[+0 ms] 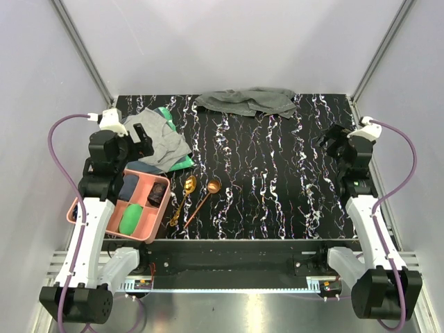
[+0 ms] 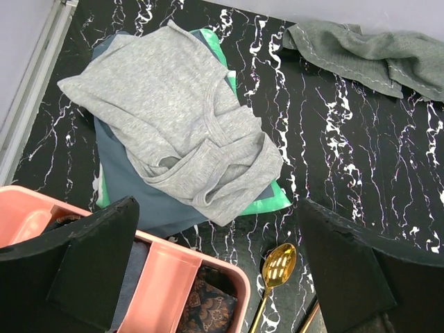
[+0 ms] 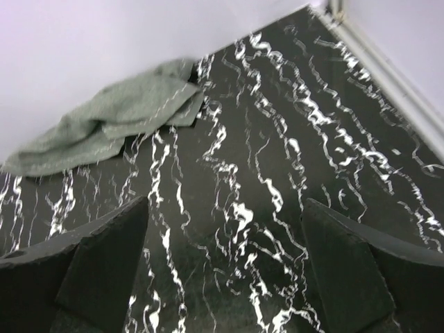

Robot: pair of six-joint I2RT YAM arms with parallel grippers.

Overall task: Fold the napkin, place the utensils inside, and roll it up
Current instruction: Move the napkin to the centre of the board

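The table (image 1: 277, 173) has a black top with white marble veins and fills the middle of the top view. Plain pale grey walls (image 1: 229, 41) close it at 9, 12 and 3 o'clock, with slanted aluminium posts (image 1: 83, 52) at 11 and 1 o'clock. At 6 o'clock a metal rail (image 1: 229, 286) runs along the near edge, under soft, even light.

Dark grey napkin (image 1: 246, 102): pale stitched hems, crumpled in a loose heap at far edge of counter (image 1: 277, 180).

Gold spoon (image 1: 180, 203) and copper spoon (image 1: 201, 206): slim, long-handled, flat on counter near-left, side by side. Bowls point away, handles slant near-left and draw closer. Well apart from napkin.
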